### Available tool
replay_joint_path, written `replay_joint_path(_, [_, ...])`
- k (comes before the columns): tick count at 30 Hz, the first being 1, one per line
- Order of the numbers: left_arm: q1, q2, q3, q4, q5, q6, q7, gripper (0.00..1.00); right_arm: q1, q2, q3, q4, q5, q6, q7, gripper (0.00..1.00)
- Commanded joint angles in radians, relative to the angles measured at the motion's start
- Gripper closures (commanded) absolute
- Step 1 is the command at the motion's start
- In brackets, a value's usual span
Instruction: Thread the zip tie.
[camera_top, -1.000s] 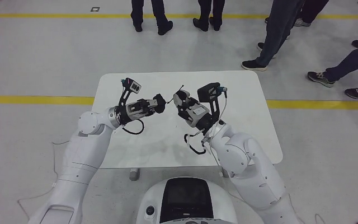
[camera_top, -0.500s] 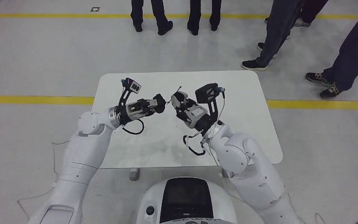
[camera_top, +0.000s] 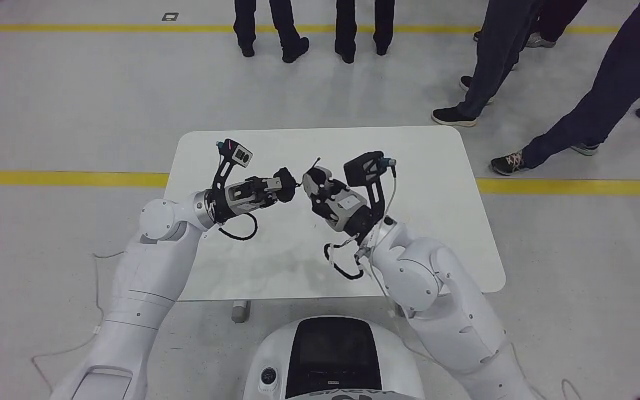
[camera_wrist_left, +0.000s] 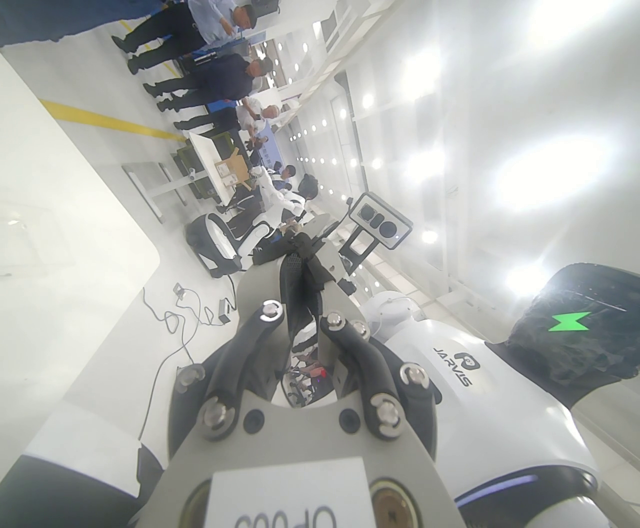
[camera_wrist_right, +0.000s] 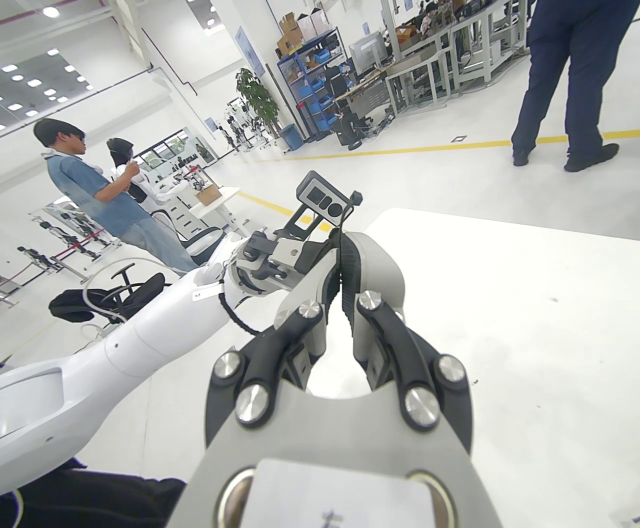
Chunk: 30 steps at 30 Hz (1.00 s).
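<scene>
Your tabletop (camera_top: 440, 230) is white with rounded corners, and both arms are raised over its middle. They come in from the near edge and their tips almost meet.

Your left hand (camera_top: 287, 183) hangs above the tabletop's centre, slightly toward the left edge. In the left wrist view its fingers (camera_wrist_left: 260, 285) are drawn together, pad against pad. A dark lump sits at their tips, but you cannot tell from here whether that is the tie or part of the other hand just beyond.

Your right hand (camera_top: 308, 181) faces it from the right-edge side, above the tabletop's centre and just beside the left hand's tips. Its fingers (camera_wrist_right: 375, 265) are pinched narrow on the tie.

The tie (camera_top: 311, 167) is a thin black strand held clear of the tabletop. It rises out of the left hand's closed pads, runs past the right hand's tips, and slants toward the tabletop's far edge. Its free end pokes out above both hands.
</scene>
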Motion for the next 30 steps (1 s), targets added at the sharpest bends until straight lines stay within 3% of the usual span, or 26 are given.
replay_joint_path(1, [0.000,0.000,0.000,0.000,0.000,0.000,0.000,1.00,-0.002,0.000,-0.001,0.000,-0.001,0.002,-0.002,1.00])
replay_joint_path(8, [0.000,0.000,0.000,0.000,0.000,0.000,0.000,1.00,-0.013,0.002,-0.001,-0.005,0.003,0.010,-0.010,1.00])
replay_joint_path(9, [0.000,0.000,0.000,0.000,0.000,0.000,0.000,1.00,-0.014,0.002,0.000,-0.006,0.004,0.011,-0.010,0.95])
replay_joint_path(10, [0.000,0.000,0.000,0.000,0.000,0.000,0.000,1.00,-0.016,0.002,0.001,-0.008,0.004,0.011,-0.011,0.56])
replay_joint_path(11, [0.000,0.000,0.000,0.000,0.000,0.000,0.000,1.00,-0.019,0.003,0.003,-0.012,0.004,0.012,-0.012,0.00])
replay_joint_path(19, [0.000,0.000,0.000,0.000,0.000,0.000,0.000,1.00,-0.054,0.012,0.029,-0.047,-0.029,-0.015,-0.037,0.00])
replay_joint_path(24, [0.000,0.000,0.000,0.000,0.000,0.000,0.000,1.00,-0.097,0.030,0.068,-0.055,-0.166,-0.125,-0.088,0.00])
replay_joint_path(30, [0.000,0.000,0.000,0.000,0.000,0.000,0.000,1.00,-0.102,0.031,0.069,-0.055,-0.174,-0.132,-0.093,0.00])
